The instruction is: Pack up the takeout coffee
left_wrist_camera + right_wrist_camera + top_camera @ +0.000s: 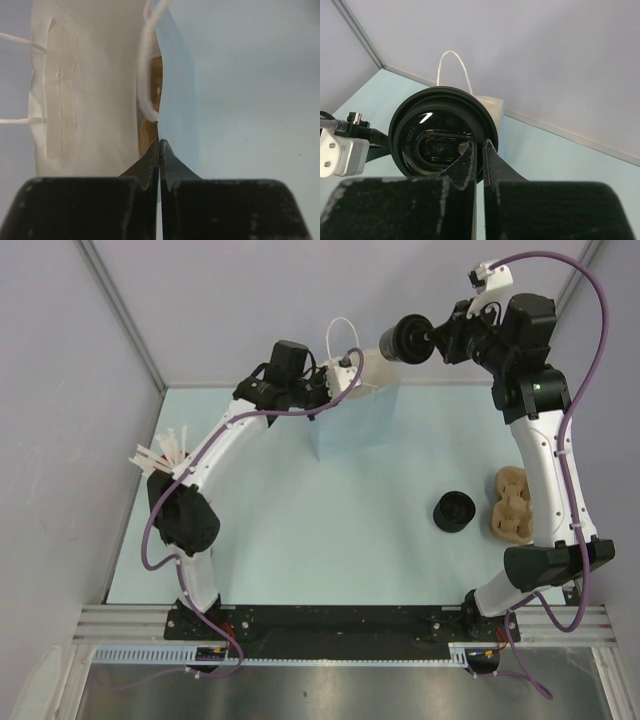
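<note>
At the left edge of the bench, a bunch of white straws stands well apart from the work. Further right, the left tool is pinched tight on the rim of the pale-blue paper bag, which stands upright at the back. A white cord handle loops just beyond the fingertips.

Next comes the coffee cup, off the bench and tipped on its side in the air just beside the bag's mouth. The right tool is clamped narrow on the rim of its lid.

The step in hand looks like lowering the cup in. I judge it should be turned upright and brought over the opening, while the left tool draws the rim outward so the mouth gapes. The handle loops could snag it, and something brown inside the bag may crowd the floor.

Furthest right, a second black cup and a brown cup carrier sit on the bench, out of the way.
</note>
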You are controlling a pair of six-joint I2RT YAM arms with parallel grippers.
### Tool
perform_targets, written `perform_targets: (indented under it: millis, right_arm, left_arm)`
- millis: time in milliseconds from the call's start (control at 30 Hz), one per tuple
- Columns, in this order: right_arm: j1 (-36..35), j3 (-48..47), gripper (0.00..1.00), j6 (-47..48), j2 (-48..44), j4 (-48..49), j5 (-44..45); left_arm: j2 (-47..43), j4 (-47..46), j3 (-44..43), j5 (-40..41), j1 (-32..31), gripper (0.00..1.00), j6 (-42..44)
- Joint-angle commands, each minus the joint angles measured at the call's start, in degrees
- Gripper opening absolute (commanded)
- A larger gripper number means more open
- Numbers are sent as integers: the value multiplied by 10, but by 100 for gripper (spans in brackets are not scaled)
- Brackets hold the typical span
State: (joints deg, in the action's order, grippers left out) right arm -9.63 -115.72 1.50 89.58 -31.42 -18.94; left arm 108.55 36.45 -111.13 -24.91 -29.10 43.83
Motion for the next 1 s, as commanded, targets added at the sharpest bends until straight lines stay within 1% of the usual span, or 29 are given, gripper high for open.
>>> perform_targets:
  millis: [0,200,333,567,700,833,967]
  right_arm:
    - [3,-6,0,-12,-13,21,-11]
    - [3,-5,0,-12,-9,20,-9]
    - [2,-4,0,-12,-9,20,-9]
    - [1,-16,0,-11,-5,0,-22]
    - [-9,-19,0,-12,-1,-28,-30]
    - [-40,-16,0,-2,2,-67,-26]
    - [-65,-15,0,-3,15,-80,-16]
  left_arm:
    - [-38,21,-22,-23,-19,0,-50]
    - [-49,21,-37,-11,-44,0,-82]
    - [-50,28,-52,7,-57,0,-87]
    - [-58,46,-51,12,-68,0,-99]
    - [-77,36,-27,17,-78,0,-107]
    - [-100,21,9,27,-93,0,-115]
    - [-111,20,28,34,-106,0,-123]
